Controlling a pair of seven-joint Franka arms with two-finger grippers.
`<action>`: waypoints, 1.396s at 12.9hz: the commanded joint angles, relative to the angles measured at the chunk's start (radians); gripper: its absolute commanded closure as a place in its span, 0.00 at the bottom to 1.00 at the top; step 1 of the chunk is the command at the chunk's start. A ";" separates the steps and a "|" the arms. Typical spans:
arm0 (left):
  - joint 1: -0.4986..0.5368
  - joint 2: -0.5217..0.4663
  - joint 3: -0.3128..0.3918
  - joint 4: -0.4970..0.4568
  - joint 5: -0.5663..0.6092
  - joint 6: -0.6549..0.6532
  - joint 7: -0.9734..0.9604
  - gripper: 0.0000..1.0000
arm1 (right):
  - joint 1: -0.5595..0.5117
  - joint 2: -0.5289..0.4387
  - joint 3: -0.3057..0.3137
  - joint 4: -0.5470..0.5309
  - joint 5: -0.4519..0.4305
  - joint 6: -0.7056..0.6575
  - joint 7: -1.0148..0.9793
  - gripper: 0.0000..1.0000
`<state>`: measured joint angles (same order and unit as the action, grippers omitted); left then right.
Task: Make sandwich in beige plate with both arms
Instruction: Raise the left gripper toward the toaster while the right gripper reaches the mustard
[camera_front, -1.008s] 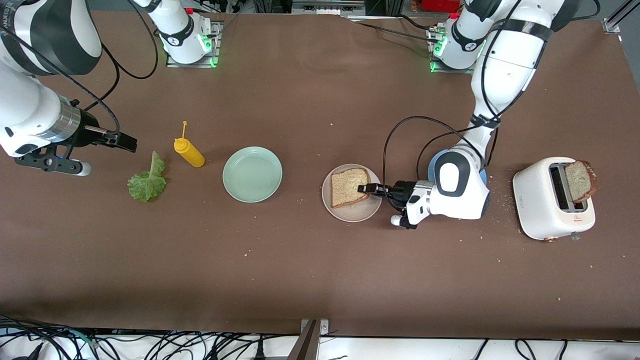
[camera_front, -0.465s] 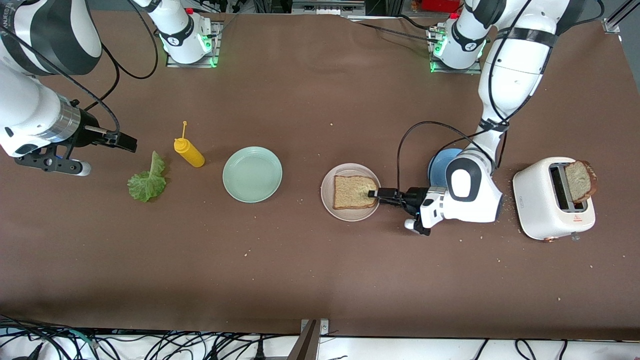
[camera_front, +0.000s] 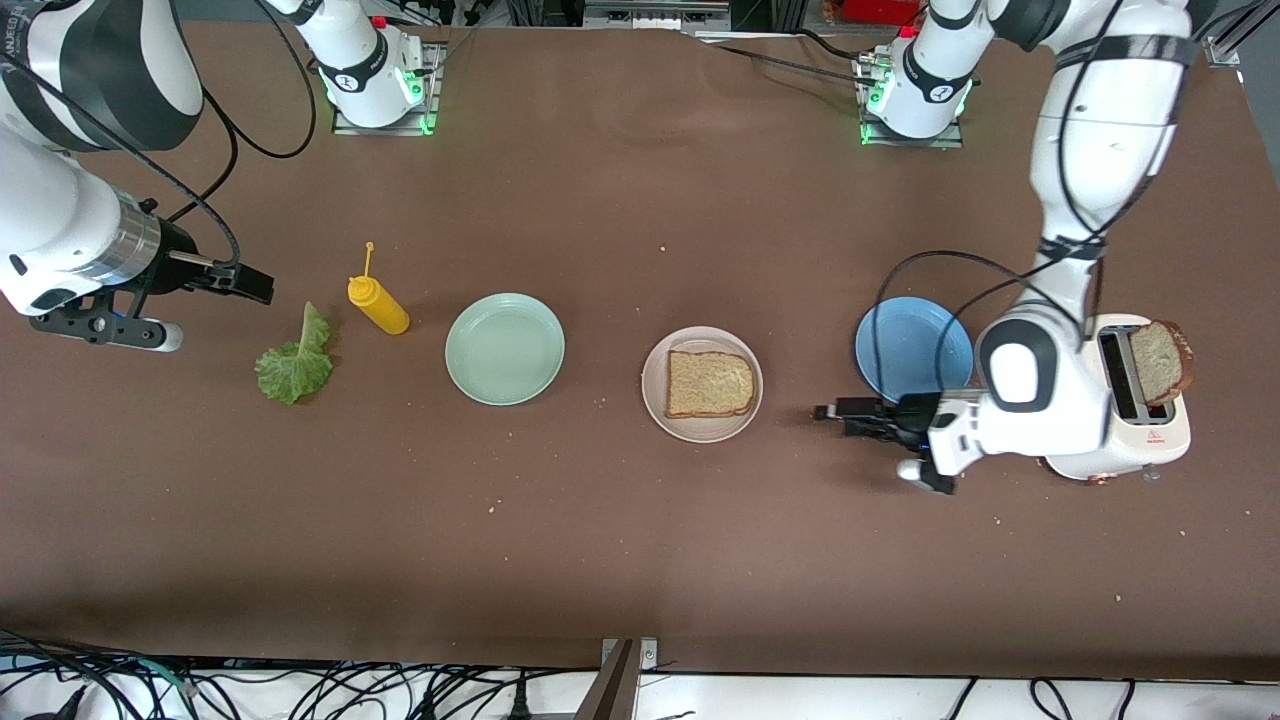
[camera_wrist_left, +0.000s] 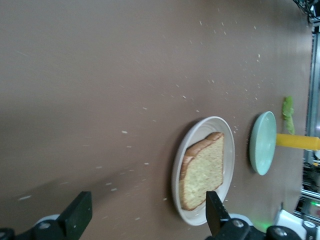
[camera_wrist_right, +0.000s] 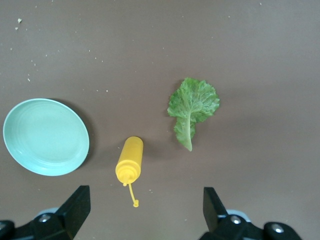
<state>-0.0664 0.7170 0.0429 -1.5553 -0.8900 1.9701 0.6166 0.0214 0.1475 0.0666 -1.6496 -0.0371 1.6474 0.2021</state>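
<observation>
We see one slice of toast (camera_front: 709, 384) lying flat in the beige plate (camera_front: 661, 408) near the middle of the table, with nothing on top of it. A second slice of toast (camera_front: 1160, 362) stands up out of a slot of the white toaster (camera_front: 1150, 432) at the left arm's end of the table. The lettuce leaf (camera_front: 294, 362) lies on the bare table toward the right arm's end, well apart from the beige plate.

Our left gripper (camera_front: 826, 412) hangs low over bare table between the beige plate and the toaster, just in front-camera side of the blue plate (camera_front: 905, 345), its fingers pointing toward the beige plate. In the left wrist view its fingers (camera_wrist_left: 76, 216) are spread wide with nothing between them, and the toast (camera_wrist_left: 202, 170) on the plate (camera_wrist_left: 227, 172) shows ahead of them.

Our right gripper (camera_front: 257, 283) waits in the air over the table near the lettuce leaf, at the right arm's end. The right wrist view shows its fingers (camera_wrist_right: 75, 204) spread and empty, above the lettuce leaf (camera_wrist_right: 192, 107), the yellow squeeze bottle (camera_wrist_right: 129, 160) and the green plate (camera_wrist_right: 45, 136).

On the table the yellow squeeze bottle (camera_front: 377, 303) lies between the lettuce leaf and the green plate (camera_front: 505, 348), and the green plate sits between the bottle and the beige plate. Crumbs are scattered over the brown table (camera_front: 620, 550).
</observation>
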 joint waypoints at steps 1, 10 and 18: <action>0.023 -0.074 0.056 0.016 0.130 -0.007 -0.020 0.00 | -0.004 0.004 -0.043 -0.004 0.008 0.026 -0.172 0.00; 0.016 -0.243 0.129 0.046 0.669 -0.037 -0.314 0.00 | -0.024 0.050 -0.188 -0.016 0.256 0.031 -0.872 0.00; -0.021 -0.383 0.115 0.049 0.859 -0.191 -0.504 0.00 | -0.024 0.063 -0.320 -0.205 0.583 0.037 -1.479 0.00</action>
<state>-0.0683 0.3772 0.1580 -1.4939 -0.0813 1.8019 0.1836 -0.0013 0.2275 -0.2306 -1.7922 0.4800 1.6768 -1.1513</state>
